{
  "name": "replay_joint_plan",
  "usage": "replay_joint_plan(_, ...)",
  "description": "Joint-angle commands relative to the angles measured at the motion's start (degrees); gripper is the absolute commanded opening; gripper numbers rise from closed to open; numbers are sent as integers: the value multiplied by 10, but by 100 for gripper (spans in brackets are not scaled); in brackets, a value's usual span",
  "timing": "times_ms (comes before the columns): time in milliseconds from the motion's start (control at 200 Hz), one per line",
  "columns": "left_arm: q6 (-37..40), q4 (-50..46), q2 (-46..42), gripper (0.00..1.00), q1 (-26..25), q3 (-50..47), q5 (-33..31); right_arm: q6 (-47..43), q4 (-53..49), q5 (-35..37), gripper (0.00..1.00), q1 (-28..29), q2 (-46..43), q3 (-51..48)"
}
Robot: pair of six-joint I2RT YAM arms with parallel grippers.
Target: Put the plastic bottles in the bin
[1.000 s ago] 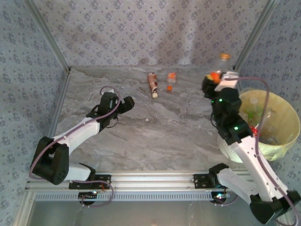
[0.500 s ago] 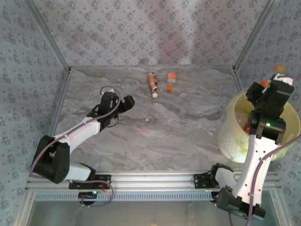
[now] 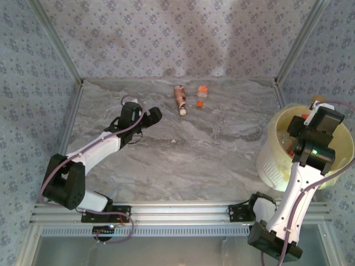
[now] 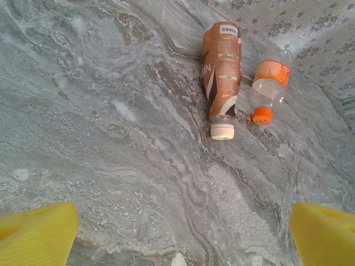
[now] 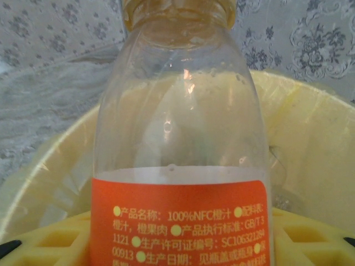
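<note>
Now, table (image 3: pixel 222 160): marbled grey, with two bottles lying at its far side, near the back wall.
Bin (image 3: pixel 265 166): stands at the table's right edge, lined in pale yellow; its rim curves behind the held bottle in the right wrist view (image 5: pixel 316 127).
Right arm: a second ago it was at the far right corner of the table, beside the bin. It has since swung across and now hangs over the bin's mouth.
Right gripper (image 3: pixel 308 117): clamped on a bottle, yellow pads (image 5: pixel 310 235) pressed on either side of its label.
Left gripper (image 3: pixel 152 115): jaws wide apart, nothing between them. It has edged slightly towards the two lying bottles and now faces them (image 4: pixel 177 238).
Held bottle (image 5: pixel 177 138): clear, orange label, upright, directly above the liner.
Brown-labelled bottle (image 4: pixel 222 72): on its side, white cap towards the left gripper.
Orange-capped bottle (image 4: pixel 269 88): clear, just beside the brown one.
Assessment: the carry looks finished, so opening the jaws should drop this bottle in. The two table bottles would then be outstanding.
</note>
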Motion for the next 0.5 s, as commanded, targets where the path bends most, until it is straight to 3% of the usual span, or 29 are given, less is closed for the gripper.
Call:
replay_joint_plan(0, -2, -4, 10, 98, -4, 23, 11, -29, -19, 29, 59, -4, -2, -5)
replay_joint_plan(95, 0, -13, 15, 98, -5, 36, 17, -33, -25, 27, 74, -4, -8, -12)
replay_joint_plan(200, 5, -20, 16, 98, -5, 46, 16, -34, -18, 24, 84, -3, -19, -15)
replay_joint_plan(270, 4, -19, 17, 98, -5, 47, 15, -33, -9, 18, 99, -3, -26, -15)
replay_joint_plan(495, -3, -16, 14, 98, -10, 37, 13, 9, 11, -71, 100, -3, -24, -27)
